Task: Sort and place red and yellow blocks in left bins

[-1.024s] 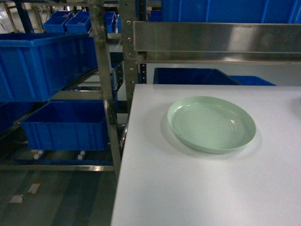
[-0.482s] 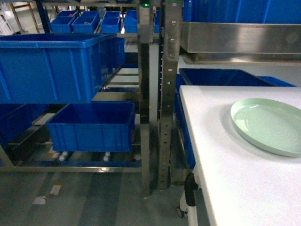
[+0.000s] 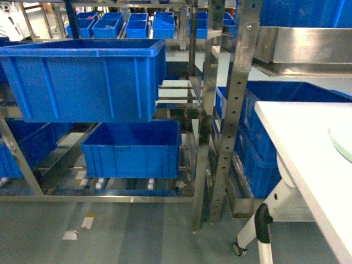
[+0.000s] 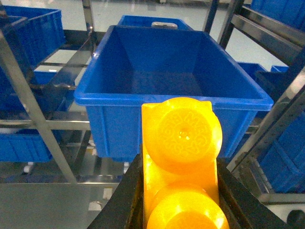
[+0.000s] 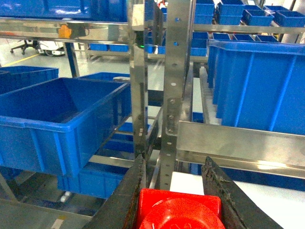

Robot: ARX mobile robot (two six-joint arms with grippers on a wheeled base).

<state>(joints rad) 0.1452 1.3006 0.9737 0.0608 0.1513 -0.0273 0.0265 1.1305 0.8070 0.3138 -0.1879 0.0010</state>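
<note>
Warehouse racking of steel uprights fills the head view, and the large upper blue bin [image 3: 82,82] on it serves as the landmark. Below that bin sits a second blue bin [image 3: 132,148] on the lowest shelf, with a row of small blue trays [image 3: 126,25] on a shelf above and behind it. To the right of the bin, past the perforated steel post [image 3: 234,110], stands the white table [image 3: 308,159], where only a sliver of the pale green plate [image 3: 341,144] shows at the frame edge.

Neither arm appears in the head view. The left wrist camera looks over an open blue bin [image 4: 167,76], probably the same one though I cannot be sure, and its inside looks bare. Just short of its near rim, the left end effector [image 4: 181,200] is clenched on the yellow block [image 4: 183,143], studs toward the camera. The right end effector [image 5: 178,205] grips the red block [image 5: 178,210], which hangs before the steel post to the right of a bin.

Both blocks are picked up; as I judge it, neither is yet dropped, so carrying over the rims and letting go remain
</note>
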